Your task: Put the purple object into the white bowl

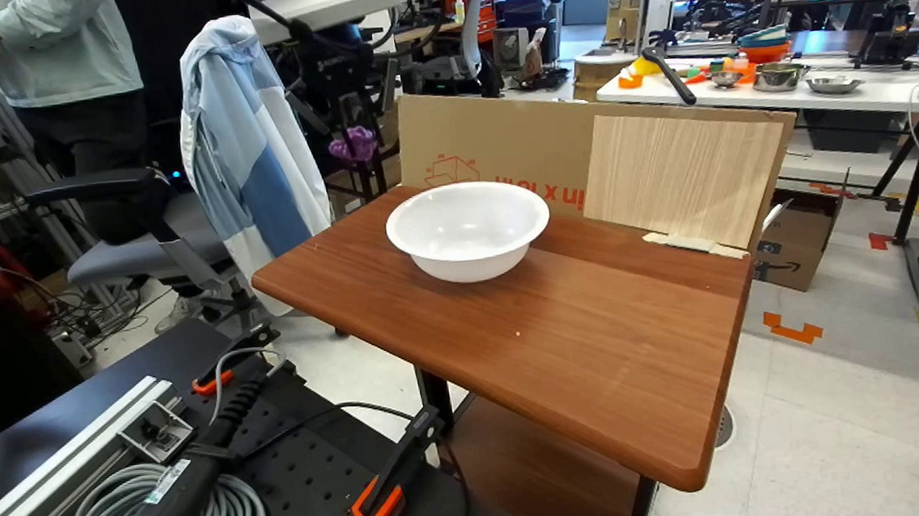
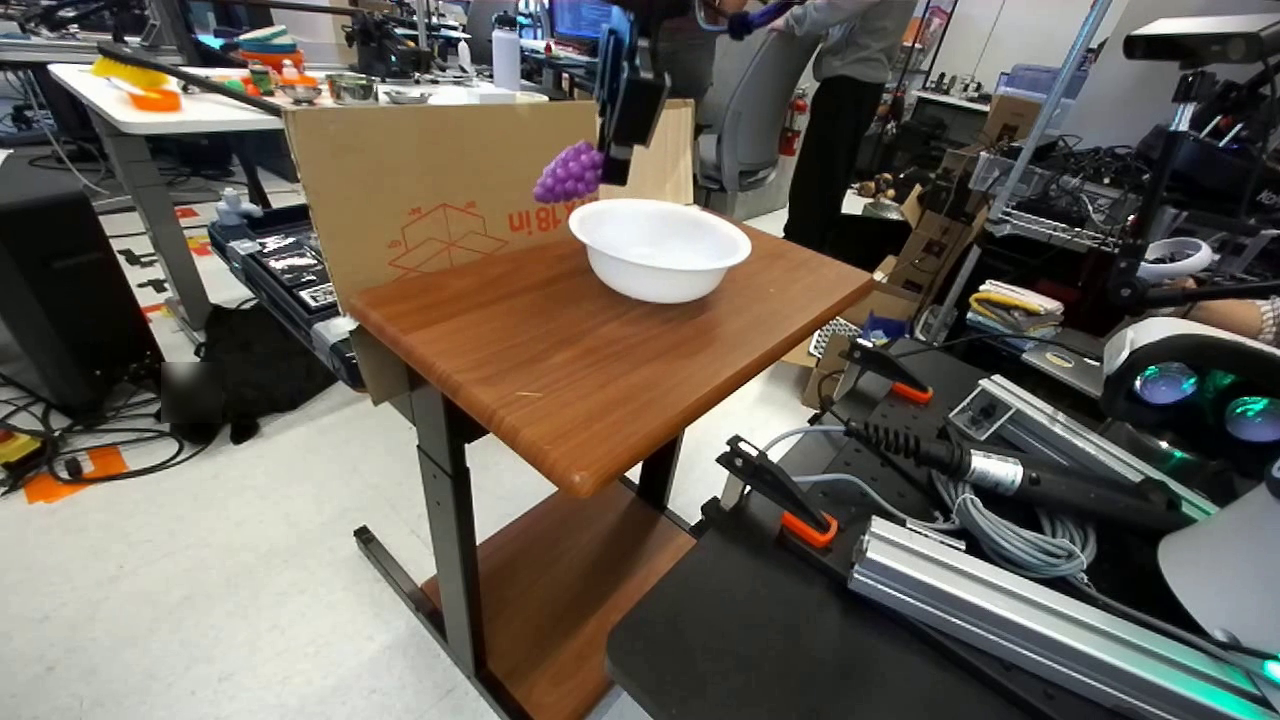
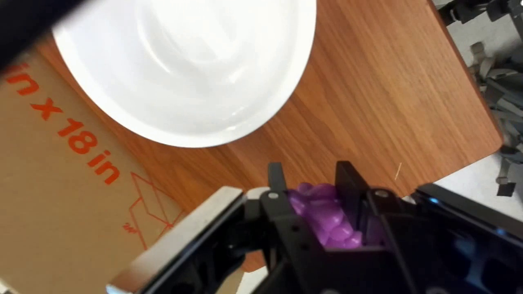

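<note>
The pincer (image 3: 311, 173) holds purple grapes (image 3: 327, 214) outside the white bowl (image 3: 192, 122).

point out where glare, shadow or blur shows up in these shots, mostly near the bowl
Wrist view: glare streaks the inside of the white bowl, and the dark shape at upper left is out of focus; in an exterior view, a soft shadow lies on the tabletop beside the bowl.

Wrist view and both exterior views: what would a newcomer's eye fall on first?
The glossy white bowl probably comes first, upright on the brown wood-grained table. The bright purple grape bunch may follow, held aloft in the black gripper and seen against cardboard in an exterior view. The red print on that cardboard, behind the table, likely draws the eye next.
</note>
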Available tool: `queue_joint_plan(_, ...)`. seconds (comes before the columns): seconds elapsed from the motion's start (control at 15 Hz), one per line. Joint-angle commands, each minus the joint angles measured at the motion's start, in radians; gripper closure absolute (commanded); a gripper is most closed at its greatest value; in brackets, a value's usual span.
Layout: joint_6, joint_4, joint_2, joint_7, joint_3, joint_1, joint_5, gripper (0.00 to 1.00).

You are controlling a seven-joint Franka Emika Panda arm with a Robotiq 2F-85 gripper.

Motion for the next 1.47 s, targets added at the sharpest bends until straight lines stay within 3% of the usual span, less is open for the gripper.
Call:
queue_joint_plan(0.0,0.044,-0.067,-0.075,-0.011,-0.061,-0.05,0.056,0.89)
queue_joint_plan(0.33,0.033,-0.014,0.026,-0.032,-0.137,-0.108,0.134,0.89)
queue_joint_plan(0.8,-0.004,0.077,0.221,-0.051,-0.124,-0.178,0.238,0.89)
queue_joint_plan(0.87,-0.006,0.085,0.235,-0.05,-0.12,-0.186,0.241,0.39)
queue_joint_plan(1.0,0.002,0.092,0.244,-0.042,-0.114,-0.195,0.235,0.33)
queue_joint_plan(1.27,0.015,0.037,0.164,-0.054,-0.101,-0.205,0.236,0.03)
queue_joint_plan(1.4,0.046,-0.036,0.075,-0.059,-0.1,-0.203,0.235,0.0)
